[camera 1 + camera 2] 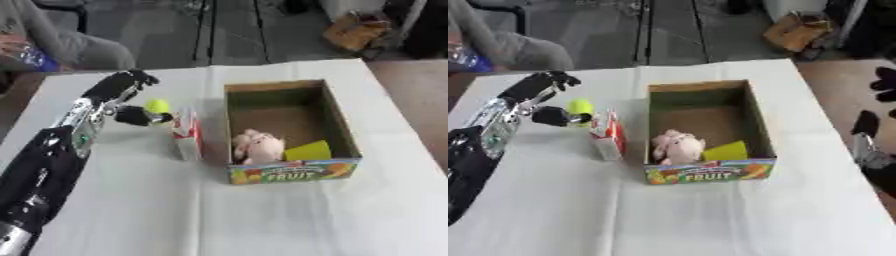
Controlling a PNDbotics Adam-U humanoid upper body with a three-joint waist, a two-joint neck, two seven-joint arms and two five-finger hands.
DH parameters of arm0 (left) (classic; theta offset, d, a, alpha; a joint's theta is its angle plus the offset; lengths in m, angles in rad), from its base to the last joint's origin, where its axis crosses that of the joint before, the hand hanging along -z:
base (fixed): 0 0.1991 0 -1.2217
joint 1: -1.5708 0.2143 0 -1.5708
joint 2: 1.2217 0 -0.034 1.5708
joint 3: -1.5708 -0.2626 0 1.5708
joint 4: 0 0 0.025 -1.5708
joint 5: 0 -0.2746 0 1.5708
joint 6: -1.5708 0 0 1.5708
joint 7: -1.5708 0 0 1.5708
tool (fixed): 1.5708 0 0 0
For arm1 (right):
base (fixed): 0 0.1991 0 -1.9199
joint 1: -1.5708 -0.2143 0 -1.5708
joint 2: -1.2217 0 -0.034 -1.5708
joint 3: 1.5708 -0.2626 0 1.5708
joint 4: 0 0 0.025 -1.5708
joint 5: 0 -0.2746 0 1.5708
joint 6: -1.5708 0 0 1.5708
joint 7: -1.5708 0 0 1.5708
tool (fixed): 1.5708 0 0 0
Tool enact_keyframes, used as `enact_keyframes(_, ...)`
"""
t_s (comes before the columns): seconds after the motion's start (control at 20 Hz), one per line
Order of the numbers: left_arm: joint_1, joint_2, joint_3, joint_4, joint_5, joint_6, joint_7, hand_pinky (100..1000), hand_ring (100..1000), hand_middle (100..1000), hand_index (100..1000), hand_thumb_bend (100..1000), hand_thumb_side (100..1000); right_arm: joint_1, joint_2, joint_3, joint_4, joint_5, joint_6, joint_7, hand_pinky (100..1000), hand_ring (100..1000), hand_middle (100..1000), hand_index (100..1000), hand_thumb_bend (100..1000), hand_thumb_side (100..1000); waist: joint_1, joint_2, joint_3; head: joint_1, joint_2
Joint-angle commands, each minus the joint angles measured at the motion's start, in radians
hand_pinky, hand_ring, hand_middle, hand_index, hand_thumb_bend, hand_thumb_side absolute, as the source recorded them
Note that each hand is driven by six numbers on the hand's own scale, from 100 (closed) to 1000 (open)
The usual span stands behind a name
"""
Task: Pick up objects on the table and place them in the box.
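Currently I see left hand (pixel 122 92) partly open, thumb in front of the yellow-green ball (pixel 157 106) on the table (pixel 131 210), beside a red-white carton (pixel 186 134) left of the box (pixel 339 132). Right hand (pixel 877 120) at right edge, can't tell its fingers.

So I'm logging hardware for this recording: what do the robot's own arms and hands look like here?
The left arm is bulky and glossy black, narrowing to a silver metal wrist section with a small green spot. The left hand has black fingers and a black thumb. Of the right hand, only black fingers show at the right eye view's edge, above a black and silver-grey part.
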Motion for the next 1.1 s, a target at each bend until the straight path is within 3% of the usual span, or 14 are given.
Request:
enact_keyframes(0.05, -0.014, 0.013, 0.012, 0.003, -0.011, 0.0, 0.037, 681, 727, 756, 879, 754, 639, -0.013, -0.019, -0.003, -0.022, -0.004, -0.004, -0.002, 613, 721, 737, 925, 100, 273, -0.003, -0.012, -0.002, 0.001, -0.013)
enact_keyframes(0.65, -0.008, 0.009, 0.025, 0.047, -0.022, 0.012, 0.114, 681, 749, 782, 882, 734, 645, -0.018, -0.011, -0.001, -0.022, -0.007, -0.009, -0.01, 609, 719, 735, 929, 100, 322, 0.003, 0.018, -0.018, 0.003, -0.033)
enact_keyframes(0.95, -0.003, -0.004, 0.023, 0.075, -0.03, -0.02, 0.119, 681, 754, 783, 888, 741, 671, -0.02, -0.009, -0.001, -0.022, -0.007, -0.01, -0.014, 607, 718, 734, 930, 100, 335, 0.007, 0.028, -0.026, 0.004, -0.039)
enact_keyframes(1.0, 0.001, -0.005, 0.017, 0.083, -0.037, -0.027, 0.113, 634, 689, 745, 879, 776, 616, -0.02, -0.009, -0.001, -0.022, -0.007, -0.01, -0.015, 607, 717, 734, 930, 100, 336, 0.008, 0.028, -0.027, 0.003, -0.037)
enact_keyframes(1.1, 0.003, -0.008, 0.016, 0.089, -0.055, -0.035, 0.096, 626, 682, 742, 879, 776, 606, -0.02, -0.009, -0.002, -0.022, -0.007, -0.009, -0.016, 607, 717, 734, 930, 100, 336, 0.009, 0.027, -0.026, 0.001, -0.036)
